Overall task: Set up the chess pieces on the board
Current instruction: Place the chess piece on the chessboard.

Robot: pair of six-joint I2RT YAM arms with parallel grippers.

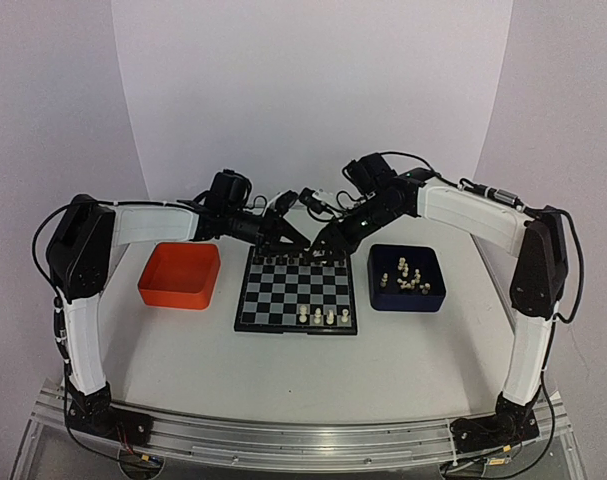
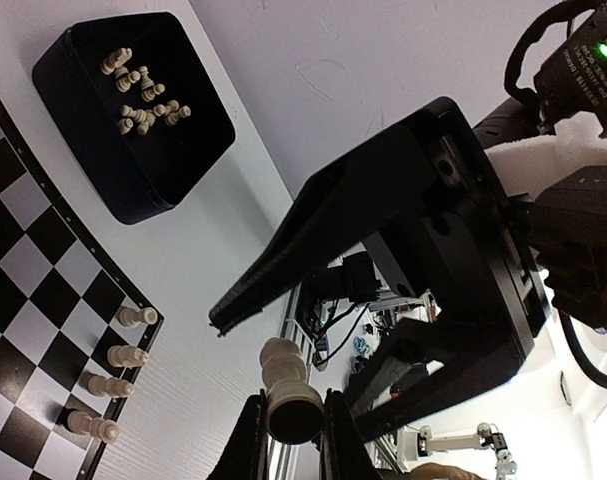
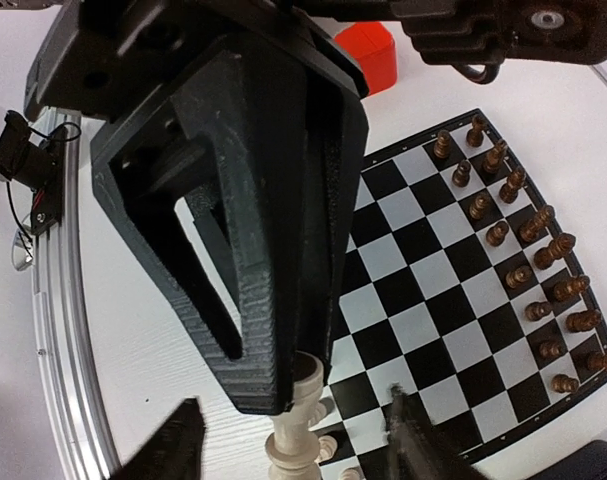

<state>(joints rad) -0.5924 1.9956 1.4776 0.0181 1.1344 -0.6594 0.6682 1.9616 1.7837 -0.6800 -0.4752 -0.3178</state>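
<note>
While the left pincer (image 2: 288, 405) pinches one cream piece (image 2: 283, 368) over the far edge of the board (image 1: 283, 295), the right pincer (image 3: 295, 425) stands spread on either side of it. Four cream pieces (image 1: 323, 316) stand on the near rank; more lie in the blue tray (image 1: 379, 297) on the table (image 1: 183, 350).

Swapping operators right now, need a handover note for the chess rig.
Left end effector: shut on one cream piece, held in the air over the board's far edge.
Right end effector: open, fingers either side of that piece, not gripping.
Done: four cream pieces on the near row; dark pieces stand on the far rows.
Left: place the held piece, then the remaining cream pieces from the blue tray.
</note>
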